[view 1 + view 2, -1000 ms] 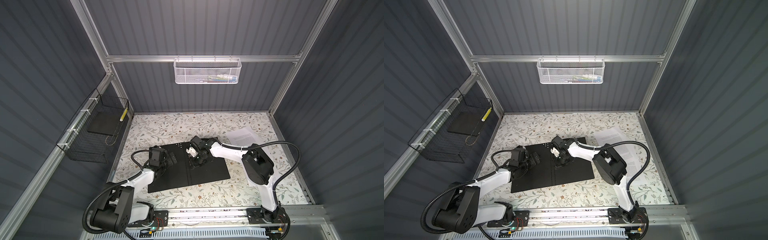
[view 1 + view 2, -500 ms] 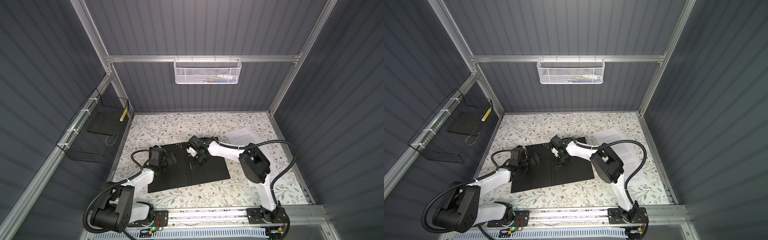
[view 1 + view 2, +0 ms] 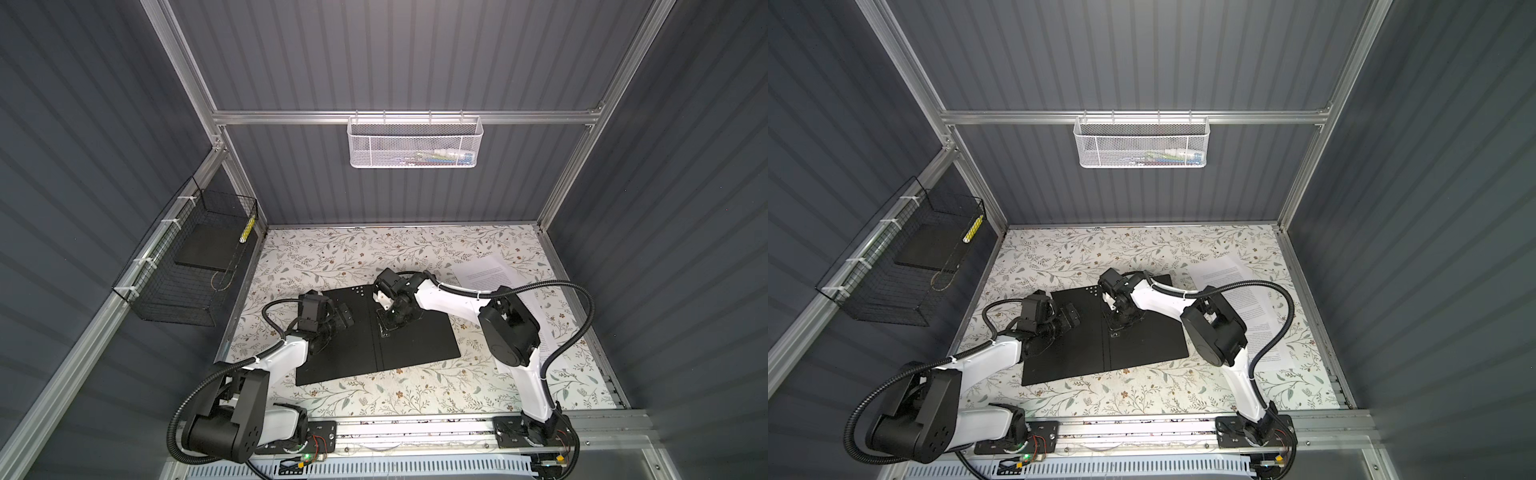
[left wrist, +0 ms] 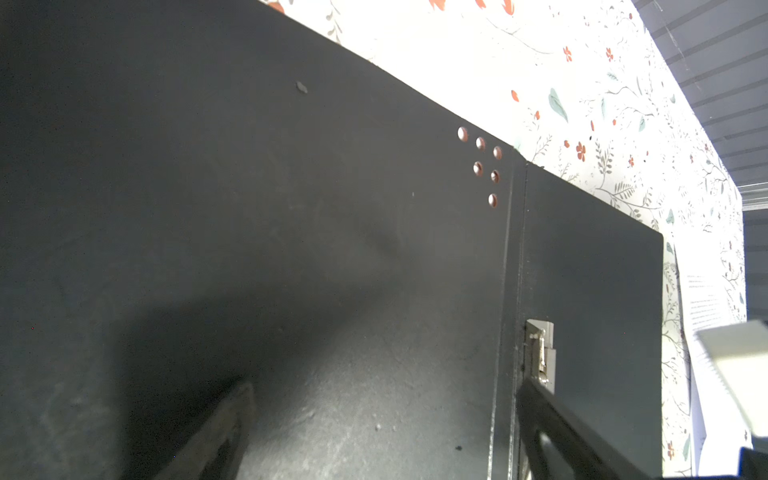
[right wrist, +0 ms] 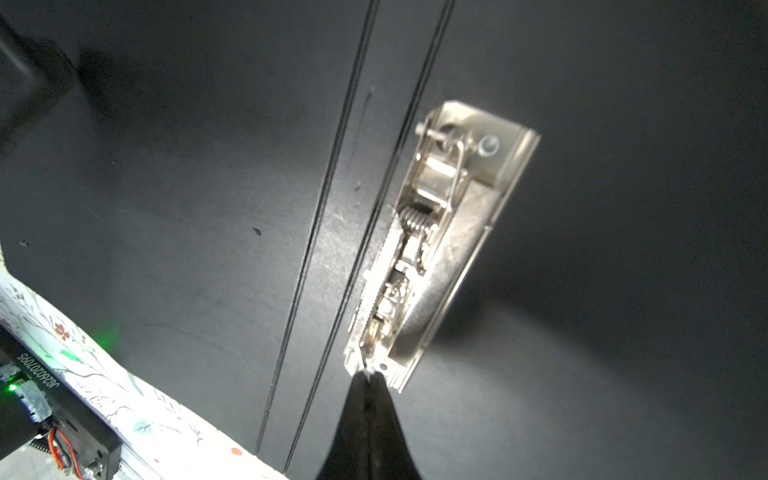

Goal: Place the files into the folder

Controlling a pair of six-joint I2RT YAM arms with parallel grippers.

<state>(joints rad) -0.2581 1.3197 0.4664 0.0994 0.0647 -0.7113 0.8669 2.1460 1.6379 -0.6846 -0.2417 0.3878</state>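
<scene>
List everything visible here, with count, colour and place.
flat open folder: one, black inside, table middle.
metal spine clip: one, silver, beside folder's spine.
printed paper sheets: several, white, table's right side, outside folder.
mesh basket: one, white, back rail.
wire basket: one, black, left wall.
floral table cover: one, white, under everything.
left gripper: one, black, open, over folder's left half.
right gripper: one, black, shut, tips at clip.

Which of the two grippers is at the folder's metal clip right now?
The right gripper: jaws shut, tips at the end of the metal clip by the folder spine. The left gripper is open over the other cover.
</scene>
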